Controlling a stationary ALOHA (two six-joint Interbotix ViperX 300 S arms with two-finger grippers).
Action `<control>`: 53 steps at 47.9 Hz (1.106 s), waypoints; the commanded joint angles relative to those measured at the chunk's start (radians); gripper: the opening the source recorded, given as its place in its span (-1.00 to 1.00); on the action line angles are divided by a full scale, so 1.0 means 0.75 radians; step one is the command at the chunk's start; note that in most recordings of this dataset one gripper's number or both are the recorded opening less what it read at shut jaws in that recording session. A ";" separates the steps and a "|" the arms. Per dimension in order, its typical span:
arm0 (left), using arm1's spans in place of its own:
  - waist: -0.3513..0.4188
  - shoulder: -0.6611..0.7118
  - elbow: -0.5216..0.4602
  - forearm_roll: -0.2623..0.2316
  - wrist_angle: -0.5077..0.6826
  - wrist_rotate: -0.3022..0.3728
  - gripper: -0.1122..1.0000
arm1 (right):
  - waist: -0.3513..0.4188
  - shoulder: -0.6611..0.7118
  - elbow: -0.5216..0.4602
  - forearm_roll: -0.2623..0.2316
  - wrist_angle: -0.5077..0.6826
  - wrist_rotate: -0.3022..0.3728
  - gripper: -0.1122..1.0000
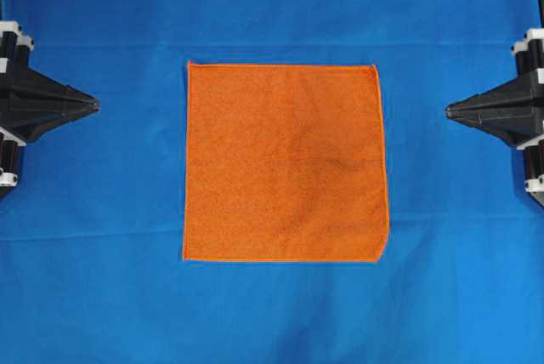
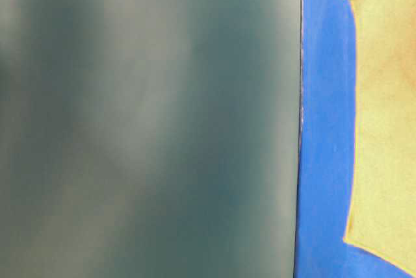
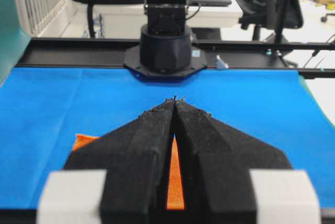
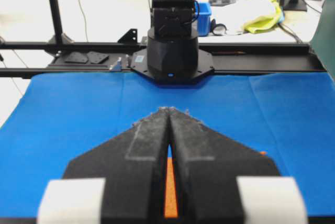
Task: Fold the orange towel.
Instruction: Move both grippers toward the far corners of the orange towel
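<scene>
The orange towel (image 1: 285,162) lies flat and unfolded in the middle of the blue cloth (image 1: 102,279). In the table-level view its edge (image 2: 383,115) shows at the far right. My left gripper (image 1: 95,105) hangs off the towel's left side, tips together, shut and empty. On the opposite side my right gripper (image 1: 449,110) is likewise shut, holding nothing. Through the slit between the left fingers (image 3: 175,100) a sliver of towel (image 3: 175,182) shows, and through the right fingers (image 4: 168,110) another sliver of towel (image 4: 170,192) appears below.
The blue cloth covers the whole table. Each wrist view faces the other arm's black base (image 3: 165,41) (image 4: 171,46) at the far table edge. A dark blurred panel (image 2: 149,122) blocks most of the table-level view.
</scene>
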 commanded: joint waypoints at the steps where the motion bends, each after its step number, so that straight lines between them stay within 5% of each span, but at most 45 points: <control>1: 0.016 0.043 -0.041 -0.035 0.055 -0.010 -0.80 | 0.000 0.016 -0.043 0.008 -0.010 0.004 -0.80; 12: 0.084 0.135 -0.067 -0.035 0.086 -0.010 -0.80 | -0.059 0.049 -0.086 0.025 0.133 0.022 -0.80; 34: 0.333 0.565 -0.153 -0.035 0.090 -0.045 -0.77 | -0.456 0.395 -0.127 0.037 0.360 0.133 -0.79; 39: 0.385 0.693 -0.190 -0.035 0.086 -0.045 -0.46 | -0.520 0.538 -0.153 0.037 0.378 0.131 -0.72; 48: 0.466 0.924 -0.245 -0.035 0.047 -0.047 0.47 | -0.605 0.792 -0.186 0.033 0.350 0.131 0.17; 53: 0.507 1.086 -0.270 -0.035 -0.014 -0.047 0.77 | -0.652 0.941 -0.194 0.033 0.278 0.131 0.30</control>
